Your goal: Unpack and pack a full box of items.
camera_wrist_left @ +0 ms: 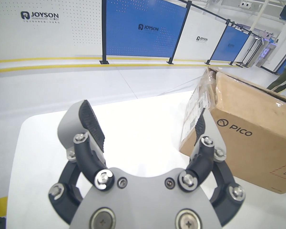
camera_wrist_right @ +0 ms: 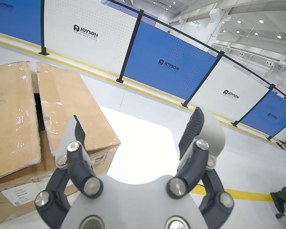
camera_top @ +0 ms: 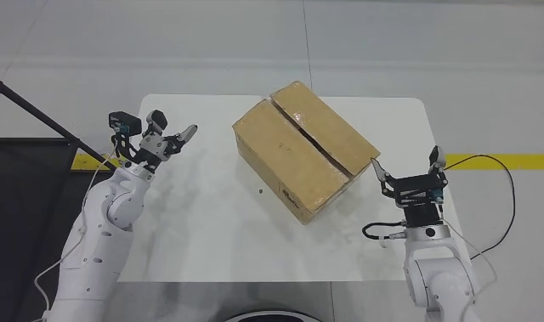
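On table (camera_top: 212,245), centre toward 1 o'clock: box (camera_top: 293,156), set askew. It is brown cardboard with both top flaps (camera_wrist_right: 12,110) down, a dark gap along the seam (camera_wrist_right: 39,113), and a label (camera_wrist_left: 195,106) on one end. Left gripper (camera_top: 176,124) sits at box's 9 o'clock, well apart, jaws spread, empty. Right gripper (camera_top: 405,162) sits at box's 4 o'clock, near a corner, jaws spread, empty. Judged step: unpacking not yet begun. Next move calls for bringing the left gripper to the box's left corner.

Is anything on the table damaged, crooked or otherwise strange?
The cardboard box sits turned at an angle on the table. Its two top flaps do not meet, leaving a dark gap, and their edges look ragged with old tape.
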You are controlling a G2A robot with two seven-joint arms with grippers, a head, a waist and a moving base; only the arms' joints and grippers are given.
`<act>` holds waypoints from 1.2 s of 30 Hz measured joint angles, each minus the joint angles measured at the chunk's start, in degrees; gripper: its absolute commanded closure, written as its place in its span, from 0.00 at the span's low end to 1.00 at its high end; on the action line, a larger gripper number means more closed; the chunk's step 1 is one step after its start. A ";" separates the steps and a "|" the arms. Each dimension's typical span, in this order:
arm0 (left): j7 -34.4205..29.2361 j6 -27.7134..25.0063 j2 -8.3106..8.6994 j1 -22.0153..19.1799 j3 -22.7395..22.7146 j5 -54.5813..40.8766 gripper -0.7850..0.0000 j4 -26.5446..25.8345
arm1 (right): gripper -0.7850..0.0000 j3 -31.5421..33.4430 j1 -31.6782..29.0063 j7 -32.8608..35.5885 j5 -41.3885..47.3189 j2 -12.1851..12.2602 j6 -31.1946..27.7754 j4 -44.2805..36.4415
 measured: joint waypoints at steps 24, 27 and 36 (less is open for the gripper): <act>19.23 -0.29 -2.74 -20.59 15.95 19.46 0.00 27.27 | 0.00 4.34 -8.58 -4.73 4.86 -0.50 3.77 -1.93; 21.02 2.10 -3.75 -22.94 18.87 21.12 0.00 30.61 | 0.00 4.80 -9.85 -5.45 5.19 -0.61 4.16 -2.26; 26.79 1.51 -5.93 -27.59 24.74 23.35 0.00 36.92 | 0.00 5.99 -12.31 -6.39 5.32 -0.88 4.62 -2.41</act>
